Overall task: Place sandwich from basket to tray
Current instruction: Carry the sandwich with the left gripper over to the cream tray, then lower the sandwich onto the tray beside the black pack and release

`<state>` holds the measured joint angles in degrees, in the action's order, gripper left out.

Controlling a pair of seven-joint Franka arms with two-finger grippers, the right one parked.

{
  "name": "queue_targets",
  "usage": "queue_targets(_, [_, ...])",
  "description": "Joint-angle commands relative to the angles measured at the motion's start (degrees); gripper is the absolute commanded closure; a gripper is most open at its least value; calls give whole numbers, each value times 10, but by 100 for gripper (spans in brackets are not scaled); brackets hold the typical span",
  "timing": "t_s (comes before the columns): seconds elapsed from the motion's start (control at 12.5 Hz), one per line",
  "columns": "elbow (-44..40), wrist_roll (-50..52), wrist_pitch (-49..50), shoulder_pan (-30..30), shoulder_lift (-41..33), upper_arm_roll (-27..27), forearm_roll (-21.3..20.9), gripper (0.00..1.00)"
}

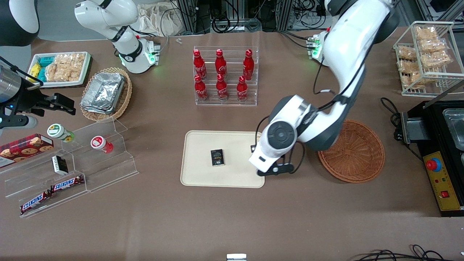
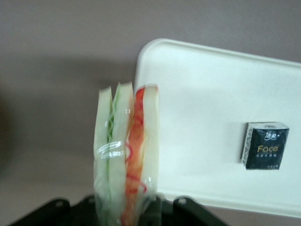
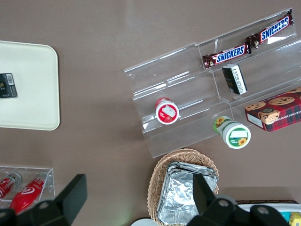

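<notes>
While hanging over the tray's [image 1: 203, 177] edge at the working arm's end, gripping the sandwich [image 2: 126, 155] between clenched fingers, the gripper [image 1: 271, 170] sitting nearest the front camera of the task's things. Holding the wedge upright in its clear wrap, white bread slices outside, green filling along one layer and red along the other, as seen in the left wrist view. Hovering with the sandwich above the worktop [image 1: 217, 224] just at the tray's rounded corner [image 2: 155, 52], part over the rim and part over the brown surface. Lying flat on the cream tray, toward its middle, a small dark packet [image 1: 217, 158] marked "Face", well apart from the sandwich. Sitting beside the tray toward the working arm's end, with nothing seen in the part not covered by the arm, the reddish-brown basket [image 1: 359, 156], partly hidden under the white forearm. Standing farther from the front camera, above the tray in that view, a clear rack of six red bottles [image 1: 223, 77]. Resting toward the parked arm's end, a clear stepped stand [image 1: 83, 159] with Snickers bars [image 1: 50, 192], and farther off a tan basket of foil containers [image 1: 105, 93].
</notes>
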<state>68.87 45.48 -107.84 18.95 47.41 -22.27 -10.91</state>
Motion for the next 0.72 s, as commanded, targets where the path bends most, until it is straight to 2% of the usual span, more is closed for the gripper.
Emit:
queue_targets(0.0, [-37, -14, -27, 16, 45, 2, -15, 100])
queue_targets(0.16, [-36, -14, -36, 22, 59, 3, -15, 97])
queue_targets(0.24, [-37, -14, -44, 23, 68, 3, -16, 91])
queue_targets(0.48, [-36, -13, -85, 23, 85, 3, -14, 34])
queue_targets(0.56, [-36, -13, -86, 23, 85, 2, -14, 20])
queue_targets(0.64, [-36, -14, -86, 23, 86, 2, -14, 1])
